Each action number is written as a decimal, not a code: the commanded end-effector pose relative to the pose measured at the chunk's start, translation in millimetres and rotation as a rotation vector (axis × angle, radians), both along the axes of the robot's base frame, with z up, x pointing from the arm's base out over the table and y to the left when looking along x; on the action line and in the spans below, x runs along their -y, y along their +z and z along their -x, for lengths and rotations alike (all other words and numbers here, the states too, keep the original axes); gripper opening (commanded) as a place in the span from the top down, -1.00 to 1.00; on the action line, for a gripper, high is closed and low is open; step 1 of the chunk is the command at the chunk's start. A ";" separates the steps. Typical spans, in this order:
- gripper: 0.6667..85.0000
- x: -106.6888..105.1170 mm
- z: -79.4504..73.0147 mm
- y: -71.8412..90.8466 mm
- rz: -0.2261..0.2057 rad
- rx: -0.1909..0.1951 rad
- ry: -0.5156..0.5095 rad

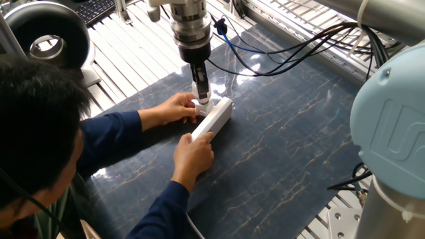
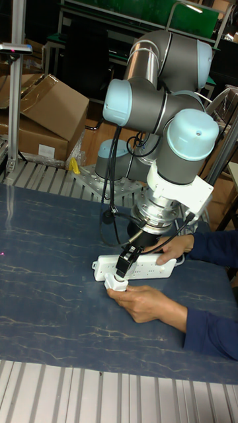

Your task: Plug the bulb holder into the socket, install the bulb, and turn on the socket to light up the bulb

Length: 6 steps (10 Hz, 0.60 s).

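Pincer first: my black two-finger gripper points straight down beside the far end of the long white rectangular plastic power strip, its tips closed on a small white object, though I cannot tell from either view how firm the grip is. That object, a small white rounded plastic piece directly under my fingertips, looks like the bulb holder or the bulb; it is too small and too much hidden to tell which. In the fixed view the same white piece sits just beside the strip's far end, touching or nearly touching its edge.

The power strip stands on its long edge on the dark blue marbled table mat, running diagonally. It is plain white and slim, with rows of outlets faintly visible along its side in the tall view. I cannot make out its switch.

A person in a dark blue long-sleeved top is leaning in beside me. One hand is cupped around the small white piece right under my fingertips, touching it. The other hand presses on the end of the strip nearest the person. In the tall view the near hand lies just below my tips and the far hand rests behind the strip.

Black and blue cables trail from my wrist across the mat.
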State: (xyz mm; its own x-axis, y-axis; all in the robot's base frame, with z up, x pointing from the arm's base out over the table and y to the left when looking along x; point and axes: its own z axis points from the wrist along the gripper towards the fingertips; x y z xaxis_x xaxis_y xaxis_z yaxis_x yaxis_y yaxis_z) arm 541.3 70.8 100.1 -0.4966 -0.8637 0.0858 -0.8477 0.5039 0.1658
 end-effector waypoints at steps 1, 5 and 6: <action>0.98 -9.1 2.2 2.4 -0.024 -0.016 -0.085; 0.98 -11.5 8.5 4.4 -0.029 -0.042 -0.186; 0.98 -15.2 10.1 5.0 -0.034 -0.049 -0.215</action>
